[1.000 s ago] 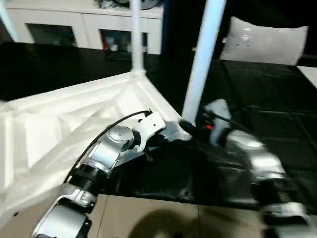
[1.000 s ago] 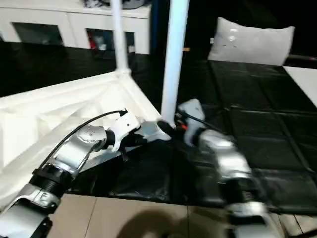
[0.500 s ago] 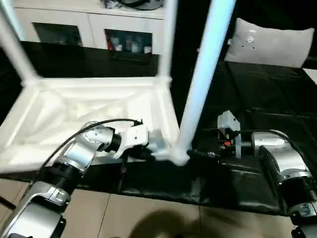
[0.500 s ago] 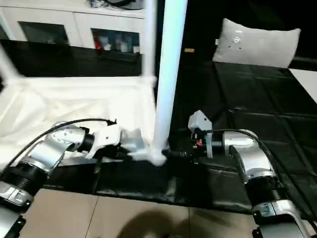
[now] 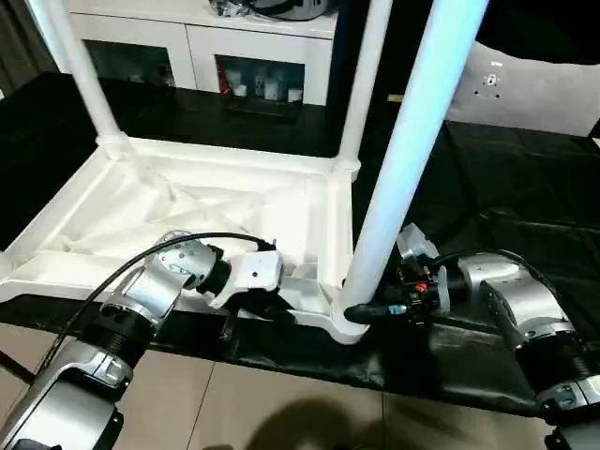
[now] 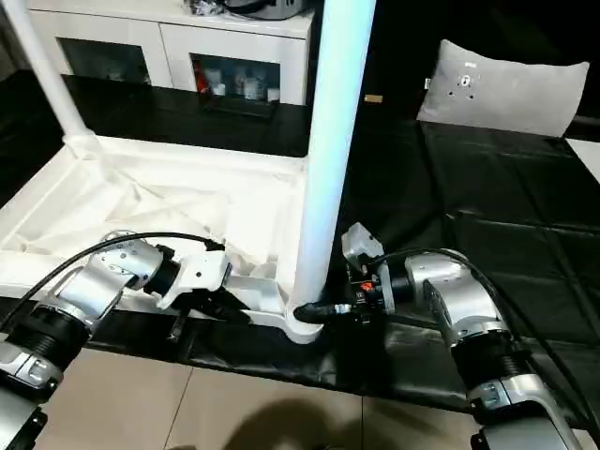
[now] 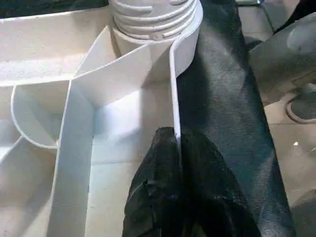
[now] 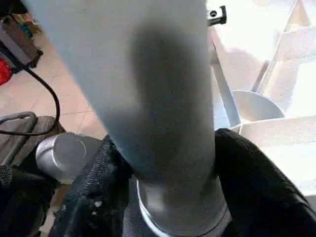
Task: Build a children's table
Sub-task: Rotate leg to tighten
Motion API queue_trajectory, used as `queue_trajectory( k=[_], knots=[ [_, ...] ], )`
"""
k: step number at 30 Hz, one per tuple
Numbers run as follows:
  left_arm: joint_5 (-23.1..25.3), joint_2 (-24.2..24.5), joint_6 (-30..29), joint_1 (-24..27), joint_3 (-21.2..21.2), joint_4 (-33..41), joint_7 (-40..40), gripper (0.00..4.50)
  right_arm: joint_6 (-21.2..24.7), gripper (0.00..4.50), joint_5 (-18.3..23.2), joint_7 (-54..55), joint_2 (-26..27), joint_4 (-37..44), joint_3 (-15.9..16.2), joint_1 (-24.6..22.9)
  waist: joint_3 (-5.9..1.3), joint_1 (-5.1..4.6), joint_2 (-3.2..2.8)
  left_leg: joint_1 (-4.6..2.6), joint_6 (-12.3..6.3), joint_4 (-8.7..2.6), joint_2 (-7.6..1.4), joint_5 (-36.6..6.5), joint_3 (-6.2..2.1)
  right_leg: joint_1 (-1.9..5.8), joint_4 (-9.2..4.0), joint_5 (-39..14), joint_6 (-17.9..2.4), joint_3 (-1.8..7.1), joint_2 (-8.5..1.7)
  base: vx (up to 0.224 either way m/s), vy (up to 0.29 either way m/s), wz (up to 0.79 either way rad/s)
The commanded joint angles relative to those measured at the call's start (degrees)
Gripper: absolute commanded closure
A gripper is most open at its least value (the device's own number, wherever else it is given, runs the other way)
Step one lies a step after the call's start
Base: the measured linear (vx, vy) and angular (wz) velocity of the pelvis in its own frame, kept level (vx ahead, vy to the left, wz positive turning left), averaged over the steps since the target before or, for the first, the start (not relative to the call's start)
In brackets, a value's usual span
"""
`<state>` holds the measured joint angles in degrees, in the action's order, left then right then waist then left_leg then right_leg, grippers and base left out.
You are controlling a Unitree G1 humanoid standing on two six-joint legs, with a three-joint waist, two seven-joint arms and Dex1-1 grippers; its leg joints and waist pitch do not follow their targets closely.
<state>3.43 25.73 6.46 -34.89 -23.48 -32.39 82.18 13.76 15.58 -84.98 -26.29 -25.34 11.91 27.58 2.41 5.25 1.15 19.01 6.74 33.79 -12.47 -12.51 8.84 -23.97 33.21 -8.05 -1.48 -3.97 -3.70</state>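
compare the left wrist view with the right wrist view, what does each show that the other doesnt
Left wrist view alone: the left gripper shut on the thin rim of the tabletop, the threaded foot of the near leg seated in its corner socket, and the black mat beside the rim.

Right wrist view alone: the right gripper, jaws either side of the leg just above the socket, and bare floor.

Both: that same leg and the tabletop's white ribs.

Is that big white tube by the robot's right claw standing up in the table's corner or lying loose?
Standing. The leg rises upright from the tabletop's near corner socket, and the right gripper clasps its base.
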Motion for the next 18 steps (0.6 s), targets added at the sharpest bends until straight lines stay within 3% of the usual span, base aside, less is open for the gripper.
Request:
queue_trajectory(
  k=[1, 5, 8, 10, 13, 16, 18],
  knots=[
    [-0.62, -0.82, -1.03, 0.26, -1.26, 0.58, 1.98, 4.50, 1.81, 2.17, 1.48, -1.13, -0.11, 2.05, 0.39, -1.09, -3.56, -0.24, 0.05, 0.61, -3.57, -3.87, -0.57, -6.89, 1.17, 3.86, -2.76, -15.20, -11.84, 2.15, -3.27, 0.000, 0.000, 0.00],
    [-2.25, -2.02, -7.33, 1.14, 0.61, 3.32, -1.10, 4.50, 5.12, 2.33, 1.75, 4.89, 2.05, 5.91, -0.65, -2.77, -3.53, -0.25, 0.16, 0.72, -3.46, -3.93, -0.64, -6.25, 1.11, 3.88, -2.77, -15.48, -11.45, 2.15, -3.37, 0.000, 0.000, 0.00],
    [-2.41, -4.15, -12.60, 1.43, 2.39, 4.58, -6.50, 4.50, 5.95, 2.38, -0.37, 15.48, 6.03, 5.98, -2.35, -2.27, -3.19, -0.73, 0.21, 0.65, -2.43, -4.03, -0.28, -7.99, 1.12, 3.56, -3.41, -20.45, -9.70, 2.09, -3.29, 0.000, 0.000, 0.00],
    [-2.04, -6.40, -16.82, 1.62, 3.60, 5.76, -11.68, 4.50, 7.65, 2.39, -1.86, 26.47, 10.38, 3.92, -4.93, -0.41, -2.94, -1.59, 0.27, 0.62, -0.93, -4.23, 0.06, -10.09, 0.86, 3.38, -4.13, -27.73, -6.86, 1.88, -3.33, 0.000, 0.000, 0.00],
    [-1.48, -8.73, -20.12, 1.59, 4.54, 6.63, -16.64, 4.50, 9.10, 2.44, -3.39, 35.01, 13.80, 2.49, -6.49, 0.98, -2.96, -3.42, 0.40, 1.07, -0.56, -4.23, 0.41, -10.78, 0.49, 3.60, -4.83, -31.75, -4.05, 1.49, -3.23, 0.000, 0.000, 0.00],
    [0.02, -13.12, -25.33, 0.85, 6.20, 7.33, -25.38, 4.50, 12.05, 2.46, -5.32, 47.27, 18.82, 2.19, -8.84, 2.04, -3.09, -4.42, 0.45, 0.99, -1.25, -3.98, 0.52, -9.99, 0.56, 3.32, -4.85, -29.87, -4.95, 1.61, -3.05, 0.000, 0.000, 0.00],
    [0.77, -14.80, -26.81, 0.38, 6.75, 7.07, -28.93, 4.50, 11.29, 2.46, -6.54, 51.45, 20.38, 1.76, -9.40, 2.29, -3.13, -4.69, 0.44, 0.88, -1.77, -3.79, 0.65, -9.62, 0.73, 3.08, -4.97, -29.28, -5.26, 1.62, -2.94, 0.000, 0.000, 0.00]
  ],
)
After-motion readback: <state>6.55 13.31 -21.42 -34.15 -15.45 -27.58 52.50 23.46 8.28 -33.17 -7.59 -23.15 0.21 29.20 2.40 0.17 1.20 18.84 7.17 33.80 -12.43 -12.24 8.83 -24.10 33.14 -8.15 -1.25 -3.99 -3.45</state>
